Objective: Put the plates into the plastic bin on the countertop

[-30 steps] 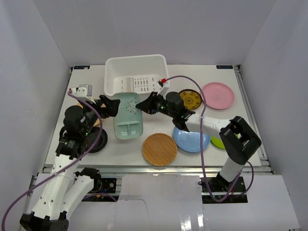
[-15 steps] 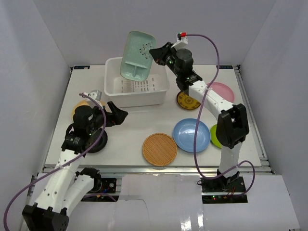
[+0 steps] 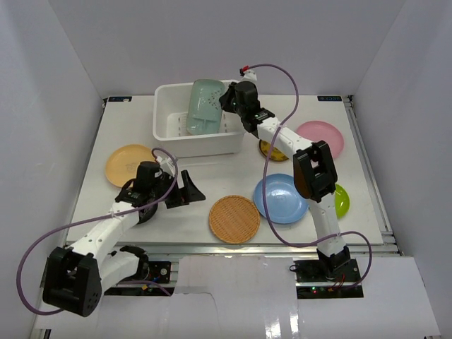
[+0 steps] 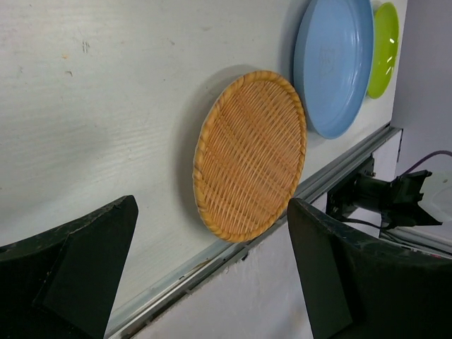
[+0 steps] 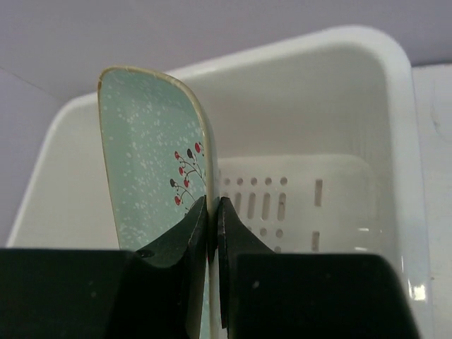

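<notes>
Right fingers (image 5: 185, 236) are pinching the pale green plate (image 5: 145, 141) edgewise over the plastic bin (image 5: 332, 106), upper centre, probably for lowering in; left fingers (image 4: 78, 261) are gaping wide toward the woven plate (image 4: 251, 152).

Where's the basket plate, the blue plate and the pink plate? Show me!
woven plate (image 3: 234, 219), top view, its middle.
blue plate (image 3: 281, 198), top view, its middle.
pink plate (image 3: 326, 134), top view, its bare right half.

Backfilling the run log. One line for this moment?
right gripper shut on pale green plate, upright over bin | left gripper open, facing woven plate
</notes>
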Controlling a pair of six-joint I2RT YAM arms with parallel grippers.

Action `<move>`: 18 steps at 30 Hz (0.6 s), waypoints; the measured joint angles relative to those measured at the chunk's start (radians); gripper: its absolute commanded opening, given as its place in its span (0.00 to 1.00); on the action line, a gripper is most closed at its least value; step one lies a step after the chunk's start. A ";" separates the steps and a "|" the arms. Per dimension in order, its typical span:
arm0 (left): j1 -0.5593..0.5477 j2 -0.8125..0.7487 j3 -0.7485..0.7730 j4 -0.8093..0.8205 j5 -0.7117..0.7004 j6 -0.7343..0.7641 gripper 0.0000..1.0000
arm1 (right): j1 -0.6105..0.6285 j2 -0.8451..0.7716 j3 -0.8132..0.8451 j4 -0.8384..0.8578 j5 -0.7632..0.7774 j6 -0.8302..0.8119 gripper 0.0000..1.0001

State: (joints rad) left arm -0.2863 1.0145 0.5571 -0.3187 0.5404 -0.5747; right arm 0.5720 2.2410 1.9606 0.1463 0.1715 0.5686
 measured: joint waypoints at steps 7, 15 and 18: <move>-0.102 0.130 -0.008 0.050 -0.026 -0.010 0.98 | 0.026 0.000 -0.077 -0.028 0.010 -0.026 0.08; -0.196 0.214 -0.007 0.075 -0.110 -0.011 0.98 | 0.038 0.039 -0.063 -0.043 0.015 -0.024 0.36; -0.230 0.247 0.002 0.079 -0.139 -0.011 0.98 | 0.038 0.053 -0.057 -0.044 0.015 -0.027 0.48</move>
State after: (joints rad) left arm -0.5159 1.2617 0.5594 -0.2394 0.4011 -0.5861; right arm 0.6102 2.2936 1.9034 0.1024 0.1867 0.5419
